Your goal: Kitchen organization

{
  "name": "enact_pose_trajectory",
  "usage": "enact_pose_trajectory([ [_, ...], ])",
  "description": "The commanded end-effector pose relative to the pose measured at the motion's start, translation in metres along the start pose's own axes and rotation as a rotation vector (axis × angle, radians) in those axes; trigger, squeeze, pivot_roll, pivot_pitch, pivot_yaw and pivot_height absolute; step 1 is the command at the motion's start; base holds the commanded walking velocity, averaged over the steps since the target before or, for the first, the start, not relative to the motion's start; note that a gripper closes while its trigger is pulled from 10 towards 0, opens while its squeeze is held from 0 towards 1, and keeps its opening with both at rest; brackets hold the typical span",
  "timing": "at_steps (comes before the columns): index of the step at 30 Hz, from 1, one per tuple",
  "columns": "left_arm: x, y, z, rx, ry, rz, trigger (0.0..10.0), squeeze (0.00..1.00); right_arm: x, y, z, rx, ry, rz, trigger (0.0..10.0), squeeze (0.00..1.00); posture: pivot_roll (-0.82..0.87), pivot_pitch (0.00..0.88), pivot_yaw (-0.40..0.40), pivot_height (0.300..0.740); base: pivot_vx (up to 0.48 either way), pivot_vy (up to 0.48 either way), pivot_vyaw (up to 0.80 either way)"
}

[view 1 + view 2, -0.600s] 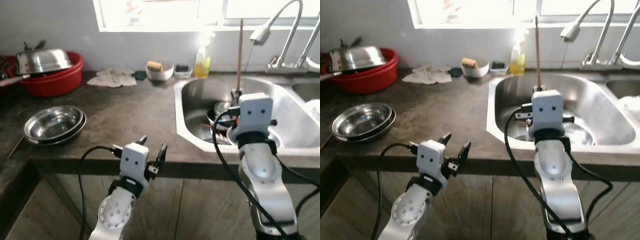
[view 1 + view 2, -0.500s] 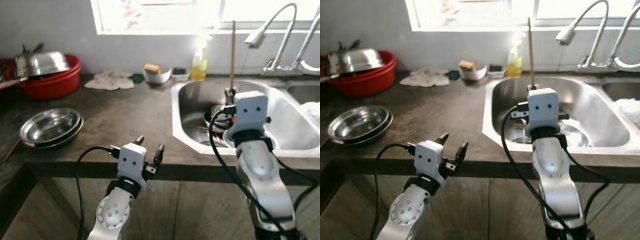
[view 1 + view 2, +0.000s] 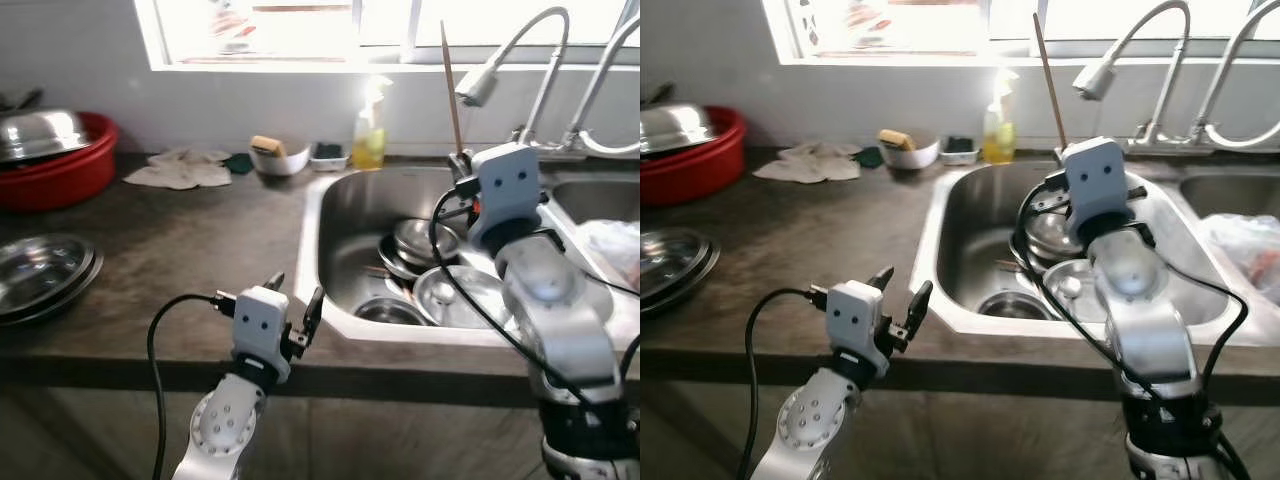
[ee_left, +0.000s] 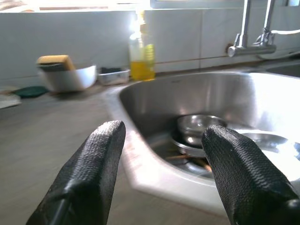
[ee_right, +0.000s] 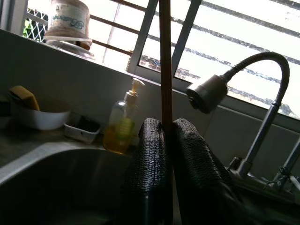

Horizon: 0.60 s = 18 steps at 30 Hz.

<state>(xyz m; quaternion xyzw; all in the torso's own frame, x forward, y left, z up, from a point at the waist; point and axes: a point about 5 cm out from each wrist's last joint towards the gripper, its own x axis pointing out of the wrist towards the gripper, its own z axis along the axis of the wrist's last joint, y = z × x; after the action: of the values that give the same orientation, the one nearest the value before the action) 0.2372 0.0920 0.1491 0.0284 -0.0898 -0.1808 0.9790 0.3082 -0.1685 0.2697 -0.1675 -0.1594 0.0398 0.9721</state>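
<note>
Thin brown wooden stick [image 5: 165,61] pinched upright between closed black fingers [image 5: 150,164] of right gripper [image 3: 458,165], above stainless steel sink [image 3: 345,205] (steel bowls and lids [image 3: 425,240] piled inside). Left gripper [image 3: 293,312] spread open, holding nothing, over dark grey countertop [image 3: 180,250] edge beside sink. Yellow soap bottle [image 3: 367,140] behind basin.

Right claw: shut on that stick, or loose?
Shut: in the wrist view the right claw has both fingers pressed against the thin stick.
</note>
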Motion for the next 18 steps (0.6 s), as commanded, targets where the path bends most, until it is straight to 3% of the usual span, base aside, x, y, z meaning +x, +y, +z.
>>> enact_pose_trajectory([
  [1, 0.002, -0.003, 0.002, -0.01, -0.009, -0.011, 10.0, 0.0, 0.003, -0.005, -0.004, -0.005, 0.039, 0.025, 10.0, 0.0, 0.08, 0.03, -0.021, 0.74, 0.0, 0.0, 0.0],
  [5, 0.001, -0.003, 0.002, -0.003, -0.006, -0.004, 10.0, 0.0, 0.01, -0.012, -0.007, -0.035, 0.097, 0.085, 10.0, 0.0, 0.08, 0.032, -0.021, 0.74, 0.0, 0.0, 0.0],
  [8, 0.0, -0.004, 0.001, -0.008, -0.005, -0.002, 10.0, 0.0, 0.018, -0.017, -0.017, -0.119, 0.218, 0.225, 10.0, 0.0, 0.08, 0.037, -0.024, 0.74, 0.0, 0.0, 0.0],
  [14, -0.001, -0.005, 0.001, -0.011, -0.002, 0.0, 10.0, 0.0, 0.025, -0.023, -0.036, -0.19, 0.361, 0.327, 10.0, 0.0, 0.08, 0.052, -0.028, 0.74, 0.0, 0.0, 0.0],
  [18, -0.002, -0.007, 0.002, -0.021, -0.003, 0.003, 10.0, 0.0, 0.027, -0.016, -0.052, -0.226, 0.445, 0.466, 10.0, 0.0, 0.09, 0.071, -0.037, 0.74, 0.0, 0.0, 0.0],
])
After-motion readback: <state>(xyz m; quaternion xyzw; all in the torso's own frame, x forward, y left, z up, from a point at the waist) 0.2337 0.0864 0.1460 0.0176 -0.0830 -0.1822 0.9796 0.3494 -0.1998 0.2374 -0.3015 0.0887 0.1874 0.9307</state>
